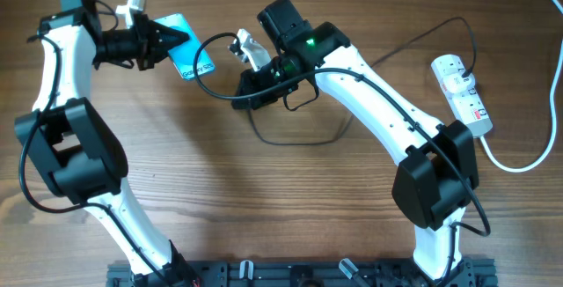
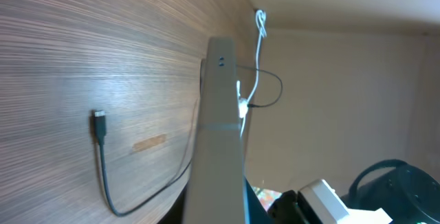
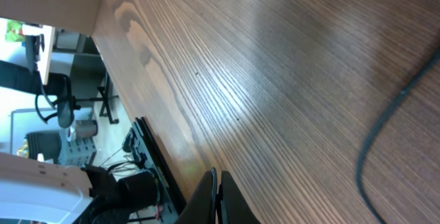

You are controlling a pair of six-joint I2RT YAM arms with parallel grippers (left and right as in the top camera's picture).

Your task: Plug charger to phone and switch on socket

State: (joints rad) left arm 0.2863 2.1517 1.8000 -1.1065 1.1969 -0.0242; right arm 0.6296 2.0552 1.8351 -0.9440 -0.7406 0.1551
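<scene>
Quick tally from the top. One wooden table. Two robot arms on it, left arm and right arm, with one gripper apiece: left gripper, right gripper, so two in all. One phone. One thin black cable, with one connector tip showing. One power strip, one white plug in it, one thick white cord. Red switches: looks like two, though they're tiny from overhead.
</scene>
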